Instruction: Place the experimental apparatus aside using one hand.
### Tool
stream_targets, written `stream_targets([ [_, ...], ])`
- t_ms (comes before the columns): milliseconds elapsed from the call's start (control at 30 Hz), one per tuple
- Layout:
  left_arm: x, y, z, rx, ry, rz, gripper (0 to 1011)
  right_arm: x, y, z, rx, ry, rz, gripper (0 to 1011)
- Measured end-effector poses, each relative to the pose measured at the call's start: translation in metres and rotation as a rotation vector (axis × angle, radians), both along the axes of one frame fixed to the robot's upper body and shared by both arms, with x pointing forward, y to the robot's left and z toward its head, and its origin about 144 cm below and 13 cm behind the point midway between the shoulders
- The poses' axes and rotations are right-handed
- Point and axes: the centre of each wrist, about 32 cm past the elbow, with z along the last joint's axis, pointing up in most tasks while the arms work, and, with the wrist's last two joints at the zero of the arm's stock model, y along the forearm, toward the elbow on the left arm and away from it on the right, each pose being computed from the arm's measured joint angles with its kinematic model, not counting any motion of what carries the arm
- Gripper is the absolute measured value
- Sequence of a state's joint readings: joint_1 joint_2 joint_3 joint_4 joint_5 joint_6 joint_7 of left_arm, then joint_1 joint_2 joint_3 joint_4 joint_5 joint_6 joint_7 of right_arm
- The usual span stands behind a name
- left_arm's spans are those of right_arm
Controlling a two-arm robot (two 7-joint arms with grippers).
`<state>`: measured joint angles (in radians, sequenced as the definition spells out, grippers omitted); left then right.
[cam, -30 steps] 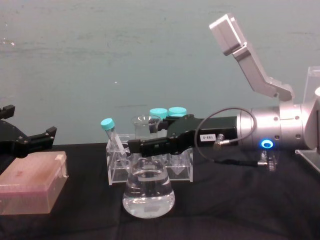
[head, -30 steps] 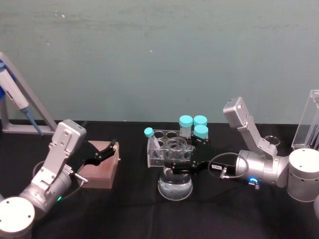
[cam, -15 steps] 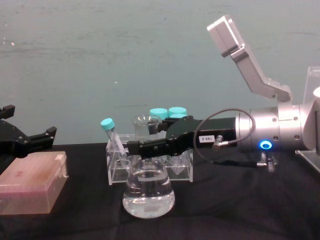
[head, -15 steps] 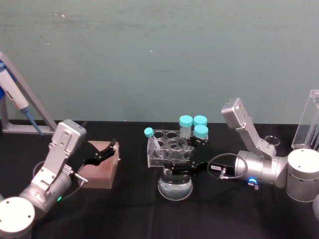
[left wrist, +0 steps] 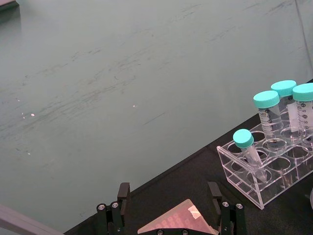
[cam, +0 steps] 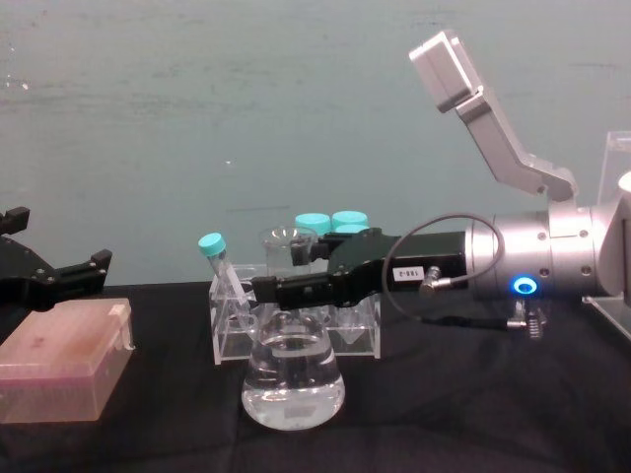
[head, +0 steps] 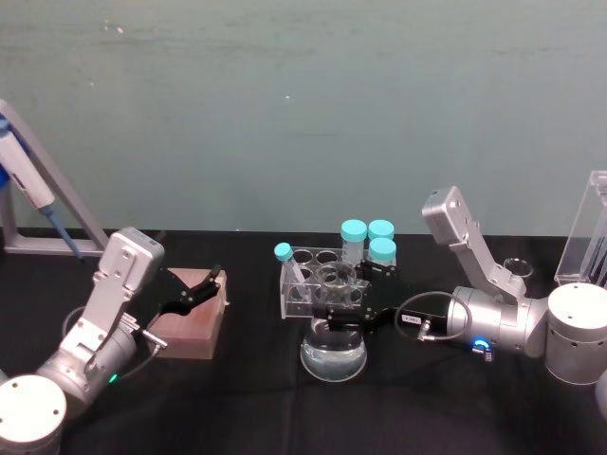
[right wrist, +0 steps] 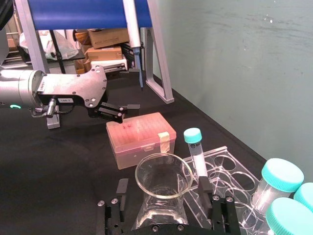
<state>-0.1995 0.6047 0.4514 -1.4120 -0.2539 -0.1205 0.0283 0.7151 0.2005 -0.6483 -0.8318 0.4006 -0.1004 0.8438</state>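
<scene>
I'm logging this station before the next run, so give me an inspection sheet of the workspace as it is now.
Surface: black table, no spills seen.
Job's things: conical flask with clear liquid stands upright at front centre; clear stand at far right.
Clutter: clear tube rack with teal-capped tubes behind the flask; pink tip box at left; pipette stand at far left.
Grippers: right gripper open, one finger on each side of the flask neck, contact cannot be told; left gripper open above the tip box, idle.
Cables: black cable looped at the right wrist, off the table.
Surroundings: green wall; cardboard boxes and white bags in the background.
</scene>
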Motion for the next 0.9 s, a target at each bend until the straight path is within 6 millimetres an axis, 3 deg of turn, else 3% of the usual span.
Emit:
stream_targets([
  [500,0.0000,0.0000,0.0000,0.000,0.000,0.000,1000,0.0000,0.0000,0.0000,0.001,-0.001,0.000,486],
  [900,0.0000,0.0000,0.0000,0.000,0.000,0.000,1000,0.0000,0.0000,0.0000,0.001,-0.001,0.000,450],
])
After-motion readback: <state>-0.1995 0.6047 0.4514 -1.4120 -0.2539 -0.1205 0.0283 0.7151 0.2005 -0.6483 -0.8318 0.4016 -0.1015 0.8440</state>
